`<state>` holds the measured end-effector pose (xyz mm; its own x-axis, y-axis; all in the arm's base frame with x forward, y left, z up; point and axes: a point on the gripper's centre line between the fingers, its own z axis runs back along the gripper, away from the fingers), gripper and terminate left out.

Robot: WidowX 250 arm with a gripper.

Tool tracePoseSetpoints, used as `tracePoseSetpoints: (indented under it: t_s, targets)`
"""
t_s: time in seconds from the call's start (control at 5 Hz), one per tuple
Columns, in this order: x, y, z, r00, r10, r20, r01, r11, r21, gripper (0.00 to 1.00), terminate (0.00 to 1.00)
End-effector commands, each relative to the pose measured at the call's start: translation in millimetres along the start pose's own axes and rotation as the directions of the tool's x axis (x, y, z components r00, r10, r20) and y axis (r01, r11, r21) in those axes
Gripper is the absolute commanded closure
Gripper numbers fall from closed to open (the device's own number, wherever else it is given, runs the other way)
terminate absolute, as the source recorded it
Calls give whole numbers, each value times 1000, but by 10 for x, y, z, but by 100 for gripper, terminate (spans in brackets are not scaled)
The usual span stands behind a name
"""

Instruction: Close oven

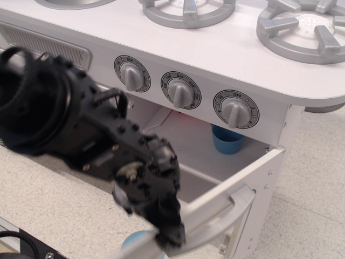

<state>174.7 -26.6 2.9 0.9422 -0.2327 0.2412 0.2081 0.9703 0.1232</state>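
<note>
Three grey knobs (182,91) sit below grey burners (305,29); blue cup (227,140) inside.

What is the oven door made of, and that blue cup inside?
The oven door looks like white-painted wood or board, matte, with screw heads along its flat edge. Its handle seems grey plastic, smoothly curved. The blue cup looks like plastic, evenly coloured, probably.
</note>
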Motion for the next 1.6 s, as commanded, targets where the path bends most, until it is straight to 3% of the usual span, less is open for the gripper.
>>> tracePoseSetpoints:
  t_s: [0.0,0.4,0.6,0.8,1.0,1.2,1.4]
  targets:
    - [171,373,191,993,112,38,-114,992,48,0,0]
    - [182,475,533,987,156,29,-158,980,120,0,0]
    - [37,274,411,975,223,-2,-222,972,75,0,0]
    - [-96,81,226,952,297,-74,-298,954,-10,0,0]
    - [-123,11,14,922,382,-65,-384,922,-38,0,0]
    - [-43,64,-89,907,422,1,-421,906,-48,0,0]
    - [100,156,-177,879,477,15,-477,878,-42,0,0]
